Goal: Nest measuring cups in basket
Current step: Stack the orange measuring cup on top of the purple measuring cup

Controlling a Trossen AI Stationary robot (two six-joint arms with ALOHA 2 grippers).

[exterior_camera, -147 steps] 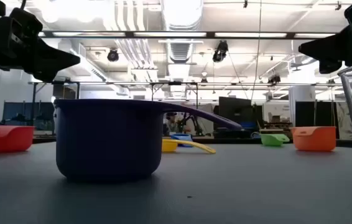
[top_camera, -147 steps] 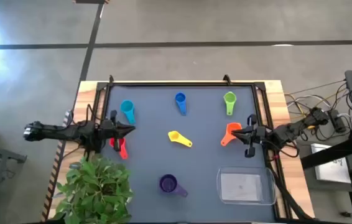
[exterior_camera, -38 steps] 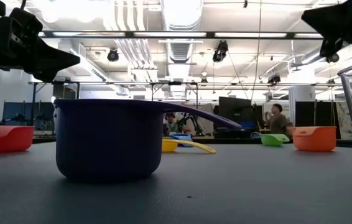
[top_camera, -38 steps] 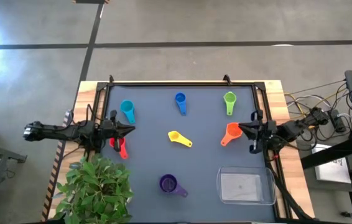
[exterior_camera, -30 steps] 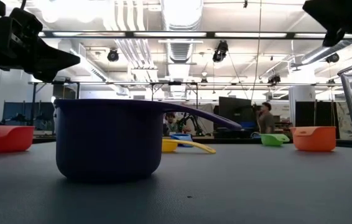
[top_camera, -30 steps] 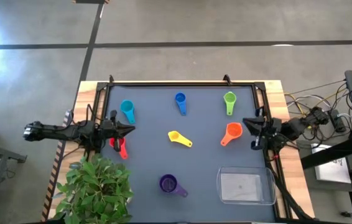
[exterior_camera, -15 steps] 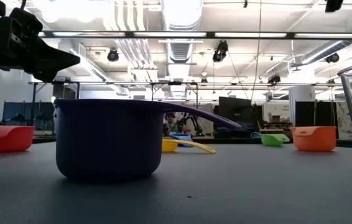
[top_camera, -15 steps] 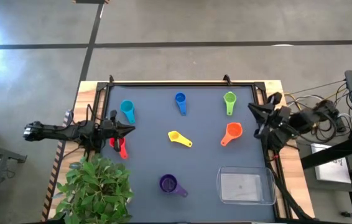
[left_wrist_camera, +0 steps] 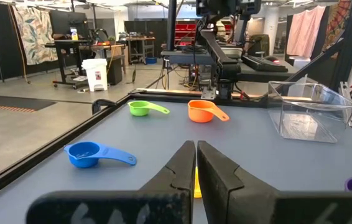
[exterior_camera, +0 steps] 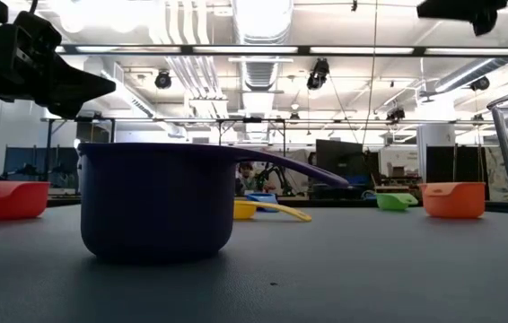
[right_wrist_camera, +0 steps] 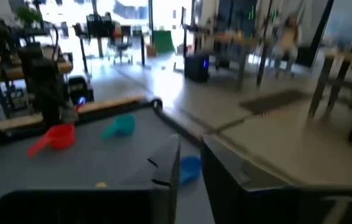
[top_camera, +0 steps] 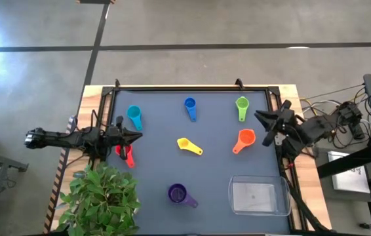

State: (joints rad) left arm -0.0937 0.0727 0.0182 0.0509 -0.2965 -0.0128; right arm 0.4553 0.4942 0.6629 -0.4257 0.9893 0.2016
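Seven measuring cups lie apart on the grey mat in the high view: teal (top_camera: 134, 116), blue (top_camera: 190, 107), green (top_camera: 241, 106), orange (top_camera: 244, 139), yellow (top_camera: 187, 145), red (top_camera: 126, 153) and purple (top_camera: 179, 194). The clear basket (top_camera: 259, 196) stands at the near right corner with nothing in it. My left gripper (top_camera: 136, 136) is shut and hovers between the teal and red cups. My right gripper (top_camera: 262, 128) is open and raised beside the orange and green cups, touching neither. The low view shows it only at the top edge (exterior_camera: 460, 11).
A potted plant (top_camera: 101, 196) overhangs the near left corner. A raised black rail (top_camera: 185, 88) frames the mat. Open mat lies between the yellow cup, the purple cup and the basket. Cables and gear (top_camera: 352, 124) sit off the right edge.
My right gripper has risen and swung from beside the orange cup toward the far edge and the green cup, turning as it went. In the low view it climbs out past the top. The cups, the basket and my left arm have kept still.
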